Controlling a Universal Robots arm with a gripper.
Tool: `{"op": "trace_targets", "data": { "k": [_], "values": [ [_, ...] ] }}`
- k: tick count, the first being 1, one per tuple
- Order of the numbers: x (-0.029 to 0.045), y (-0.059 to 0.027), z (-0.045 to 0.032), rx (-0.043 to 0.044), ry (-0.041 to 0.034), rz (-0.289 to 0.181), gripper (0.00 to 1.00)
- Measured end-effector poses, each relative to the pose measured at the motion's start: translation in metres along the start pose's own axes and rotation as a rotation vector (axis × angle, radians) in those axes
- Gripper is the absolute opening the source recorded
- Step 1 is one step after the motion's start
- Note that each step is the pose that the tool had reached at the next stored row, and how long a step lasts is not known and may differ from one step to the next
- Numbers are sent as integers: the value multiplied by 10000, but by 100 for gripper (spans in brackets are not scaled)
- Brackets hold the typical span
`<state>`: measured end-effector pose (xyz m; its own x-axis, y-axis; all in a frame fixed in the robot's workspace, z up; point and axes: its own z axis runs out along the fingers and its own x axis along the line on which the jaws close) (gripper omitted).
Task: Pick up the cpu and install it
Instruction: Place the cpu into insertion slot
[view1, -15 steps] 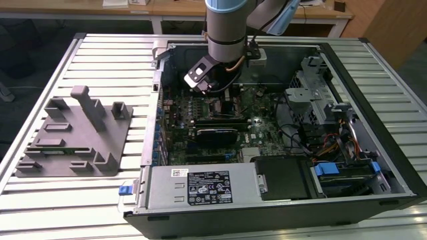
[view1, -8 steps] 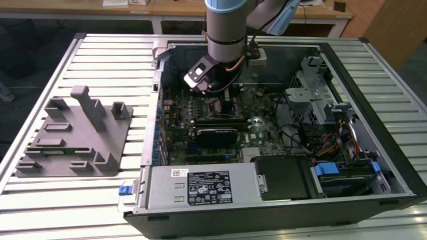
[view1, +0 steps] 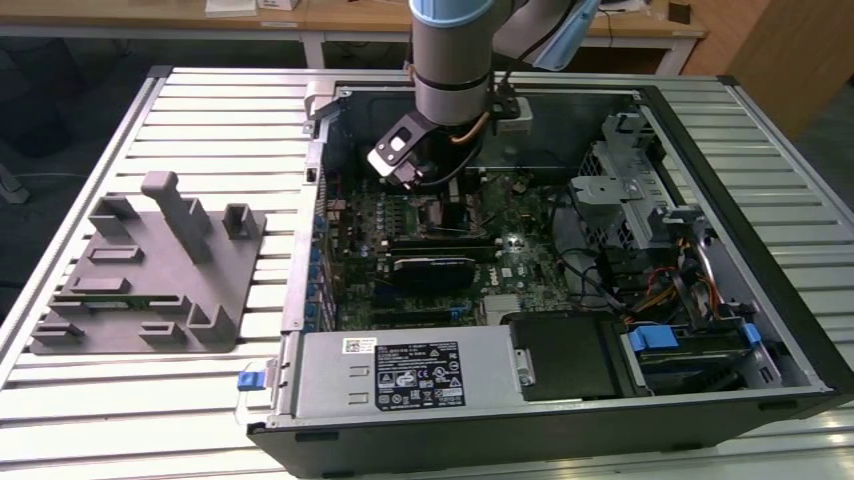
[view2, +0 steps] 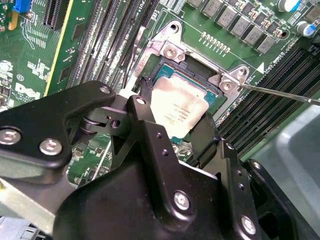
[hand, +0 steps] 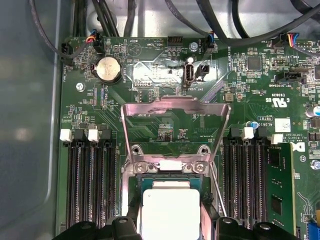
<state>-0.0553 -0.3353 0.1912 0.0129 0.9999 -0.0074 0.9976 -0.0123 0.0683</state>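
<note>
Arm of grey and pale-blue tubing (view1: 447, 60) stands almost vertical over the open black computer case (view1: 787, 345), its black gripper (view2: 172, 112) lowered to the green motherboard (hand: 165, 125). Two fingers (view2: 204, 137) press narrowly against opposite edges of the one flat square cpu (hand: 170, 212) with its pale silver top, over the socket (view2: 200, 70) beside the raised metal load plate (hand: 150, 107); whether it is seated I cannot tell. Faint print marks the lid. Nearby: four white slot latches (hand: 92, 134), two hinge screws (hand: 141, 165), one round coin cell (hand: 108, 69)
</note>
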Motion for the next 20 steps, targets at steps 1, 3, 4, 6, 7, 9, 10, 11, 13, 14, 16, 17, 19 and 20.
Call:
{"op": "trace_targets", "data": {
  "k": [1,3,4,6,7,9,10,11,13,14,16,17,19,20],
  "values": [
    [0,-2,1,-1,1,-1,54],
    [0,-7,2,-1,2,-3,54],
    [0,-9,2,-2,2,-3,54],
    [1,-13,3,-1,2,-3,54],
    [0,-14,3,-1,2,-4,54],
    [-1,-15,6,0,1,-5,54],
    [-1,-15,7,0,-1,-4,54],
    [0,-15,8,1,-1,-4,54],
    [0,-15,9,1,0,-3,54],
    [0,-15,9,0,0,-3,54],
    [0,-15,10,-1,2,-3,54],
    [0,-15,10,-1,2,-3,54],
    [0,-12,10,0,2,-2,54],
    [0,-10,10,-1,2,-2,54]
  ]
}}
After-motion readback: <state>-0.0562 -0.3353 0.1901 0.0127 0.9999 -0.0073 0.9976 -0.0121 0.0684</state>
